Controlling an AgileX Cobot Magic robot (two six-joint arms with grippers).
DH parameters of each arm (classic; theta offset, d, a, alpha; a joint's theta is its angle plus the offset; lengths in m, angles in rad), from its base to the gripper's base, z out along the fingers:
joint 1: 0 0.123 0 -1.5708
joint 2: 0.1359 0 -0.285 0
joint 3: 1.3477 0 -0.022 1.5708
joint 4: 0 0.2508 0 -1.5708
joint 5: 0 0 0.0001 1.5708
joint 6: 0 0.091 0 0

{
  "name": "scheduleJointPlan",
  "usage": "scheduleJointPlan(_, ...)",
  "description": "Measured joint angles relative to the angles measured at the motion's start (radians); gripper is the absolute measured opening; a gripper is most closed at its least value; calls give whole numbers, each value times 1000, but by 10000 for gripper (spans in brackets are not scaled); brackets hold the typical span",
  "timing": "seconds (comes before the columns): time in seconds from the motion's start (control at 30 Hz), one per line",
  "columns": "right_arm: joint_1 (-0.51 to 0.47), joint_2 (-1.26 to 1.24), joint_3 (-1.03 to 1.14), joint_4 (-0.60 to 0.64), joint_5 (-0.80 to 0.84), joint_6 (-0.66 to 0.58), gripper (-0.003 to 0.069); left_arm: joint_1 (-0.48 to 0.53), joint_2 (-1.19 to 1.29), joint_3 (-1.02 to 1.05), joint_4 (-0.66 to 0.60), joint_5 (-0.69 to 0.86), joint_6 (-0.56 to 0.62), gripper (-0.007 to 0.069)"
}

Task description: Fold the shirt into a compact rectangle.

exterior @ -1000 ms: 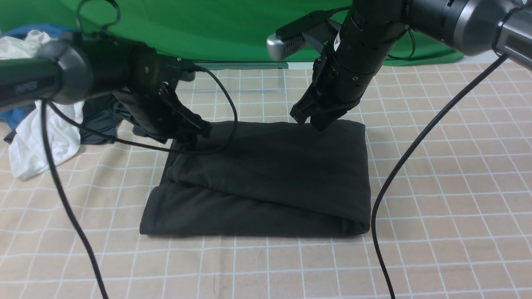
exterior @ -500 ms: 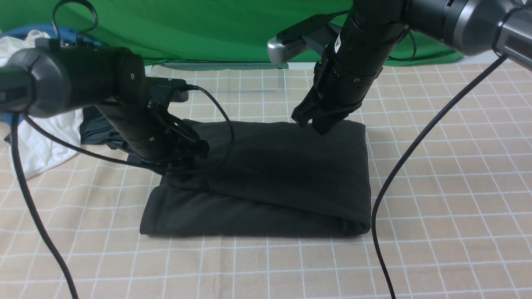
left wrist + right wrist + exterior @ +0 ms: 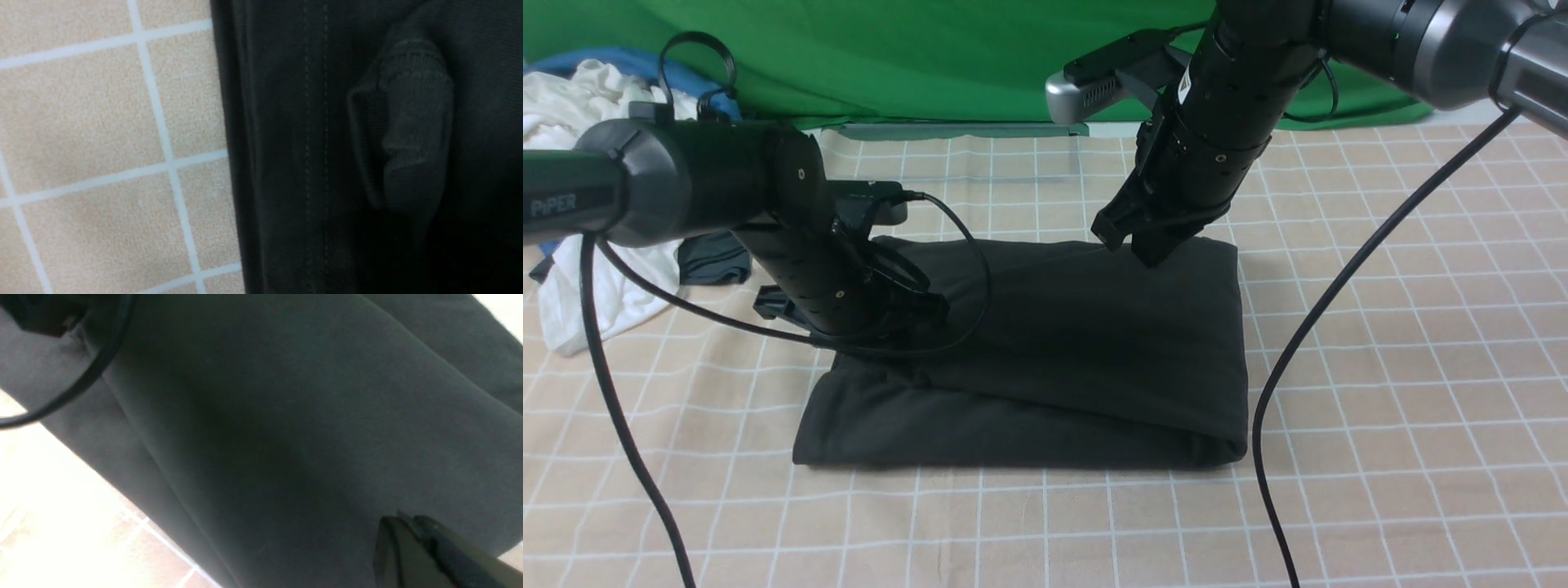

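Shirt [image 3: 1062, 343]: black, folded into a rough rectangle, lying flat at the middle of the counter [image 3: 1405, 392], which wears a beige cloth with a white grid.
Long axis: the rectangle is a little wider than deep, so it runs left to right; the thick rolled fold faces the robot, and 2 layers show along that near edge.
Left edge: in the left wrist view a stitched hem [image 3: 314, 163] runs beside the grid cloth, and a ribbed cuff [image 3: 404, 130] lies bunched on top of the fabric.
Left hand [image 3: 915, 304]: low over the shirt's left part, black on black; it is partly open and closing, and I cannot tell whether it has cloth.
Right hand [image 3: 1131, 241]: tips at the shirt's far edge, right of the middle; both fingers [image 3: 412, 543] lie close together, with nothing visible between them.
Other garments: a white one [image 3: 580, 269], a blue one [image 3: 645, 61] and a dark grey one [image 3: 712, 257] are piled at the far left, apart from the shirt.
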Motion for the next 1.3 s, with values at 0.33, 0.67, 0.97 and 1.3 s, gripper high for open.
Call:
scheduleJointPlan(0.33, 0, 0, 0, 1, 0, -1, 71, 0, -105, 0, 20, 98, 13, 51)
scheduleJointPlan(0.67, 0, 0, 0, 1, 7, -1, 78, 0, -119, 0, 81, 231, -64, 51)
scheduleJointPlan(0.97, -7, -2, 0, 0, 40, 2, 105, 0, -119, 0, 108, 236, -69, 139)
scheduleJointPlan(1.3, -120, -137, 102, 2, 38, 65, 123, 0, -152, -1, 243, 353, -84, 349)
